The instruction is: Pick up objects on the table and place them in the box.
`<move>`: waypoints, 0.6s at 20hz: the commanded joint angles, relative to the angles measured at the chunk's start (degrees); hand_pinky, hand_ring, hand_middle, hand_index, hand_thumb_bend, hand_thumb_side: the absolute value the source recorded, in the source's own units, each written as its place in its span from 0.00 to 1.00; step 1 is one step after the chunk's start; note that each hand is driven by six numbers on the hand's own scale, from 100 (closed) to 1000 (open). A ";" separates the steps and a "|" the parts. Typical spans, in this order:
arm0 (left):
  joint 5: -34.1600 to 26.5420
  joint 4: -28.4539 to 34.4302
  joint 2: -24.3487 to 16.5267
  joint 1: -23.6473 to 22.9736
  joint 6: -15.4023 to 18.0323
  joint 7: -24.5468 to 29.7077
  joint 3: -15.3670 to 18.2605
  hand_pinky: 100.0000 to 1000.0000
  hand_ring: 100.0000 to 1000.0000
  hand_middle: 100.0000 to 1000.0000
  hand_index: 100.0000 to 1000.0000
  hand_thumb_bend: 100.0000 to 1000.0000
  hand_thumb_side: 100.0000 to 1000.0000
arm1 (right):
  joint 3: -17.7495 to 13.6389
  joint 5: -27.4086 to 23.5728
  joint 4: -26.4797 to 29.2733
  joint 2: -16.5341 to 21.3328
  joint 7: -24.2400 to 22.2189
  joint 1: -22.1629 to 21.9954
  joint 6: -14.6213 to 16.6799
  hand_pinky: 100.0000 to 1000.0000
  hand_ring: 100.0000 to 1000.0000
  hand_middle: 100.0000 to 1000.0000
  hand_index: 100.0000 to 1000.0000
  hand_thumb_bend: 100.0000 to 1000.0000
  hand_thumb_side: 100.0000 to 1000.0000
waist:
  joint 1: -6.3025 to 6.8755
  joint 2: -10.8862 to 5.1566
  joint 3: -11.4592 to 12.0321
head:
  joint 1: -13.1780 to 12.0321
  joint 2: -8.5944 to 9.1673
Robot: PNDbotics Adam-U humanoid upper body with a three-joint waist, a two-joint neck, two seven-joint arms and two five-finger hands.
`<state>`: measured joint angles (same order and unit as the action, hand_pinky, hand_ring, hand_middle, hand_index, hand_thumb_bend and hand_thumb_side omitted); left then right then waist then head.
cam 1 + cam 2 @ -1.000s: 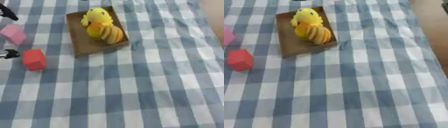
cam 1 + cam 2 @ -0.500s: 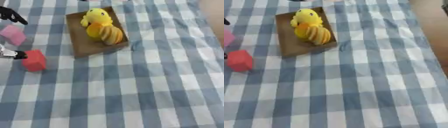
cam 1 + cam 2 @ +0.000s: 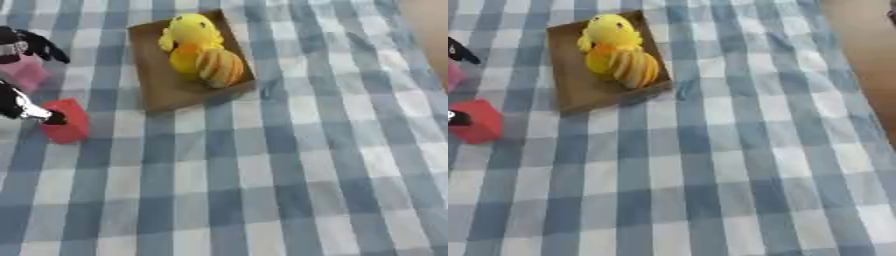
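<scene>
- The left hand [image 3: 19, 102] shows at the left edge of the left eye view, only in part. One dark fingertip [image 3: 56, 119] lies against the left face of the red block [image 3: 68, 120]; another finger [image 3: 44, 46] reaches above the pink object [image 3: 26, 76], well up from the block. The fingers stand spread apart with nothing closed between them, so the hand holds nothing yet.
- The right hand shows in neither view.
- The red block sits on the checked cloth [image 3: 289, 165], to the lower left of the cardboard box [image 3: 162, 85] and clear of it. It looks rigid, small and probably light, with flat faces. A pinch across two opposite faces should hold it; the faces may be smooth, so an off-centre pinch could let it twist.
- The pink object lies above the red block, left of the box. Its shape is hard to make out, and the hand partly covers it; I cannot tell whether it is soft or stiff.
- The box is a shallow brown tray, open on top. It already holds a yellow duck toy [image 3: 191, 36] and, just below that, a yellow-orange ribbed piece [image 3: 219, 67].
- Bare tray floor lies along the left and lower side of the box, nearest the block, which looks like the best spot to set it down.
</scene>
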<state>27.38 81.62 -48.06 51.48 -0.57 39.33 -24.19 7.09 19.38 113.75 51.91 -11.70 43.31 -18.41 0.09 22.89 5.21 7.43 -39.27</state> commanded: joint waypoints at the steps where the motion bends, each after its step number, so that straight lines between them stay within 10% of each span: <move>1: 0.62 0.06 -1.35 0.54 0.68 0.45 0.17 0.92 0.88 0.81 0.86 0.65 0.37 | -0.90 -0.43 0.84 0.81 0.27 0.48 -0.40 0.77 0.73 0.68 0.79 0.00 0.58 | 0.23 -1.10 -0.08 | -0.05 0.04; 12: 1.76 2.97 -2.49 -1.37 0.29 1.28 0.21 0.89 0.84 0.75 0.83 0.68 0.38 | -0.77 -0.65 0.84 0.33 0.32 -0.11 -1.26 0.77 0.73 0.68 0.79 0.00 0.58 | 0.45 -0.90 -0.08 | 0.07 0.13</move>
<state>28.55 83.86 -48.05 49.52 -0.21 40.44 -24.33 7.08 18.94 113.75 51.16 -11.54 42.74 -19.39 0.54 23.15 5.15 7.45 -39.28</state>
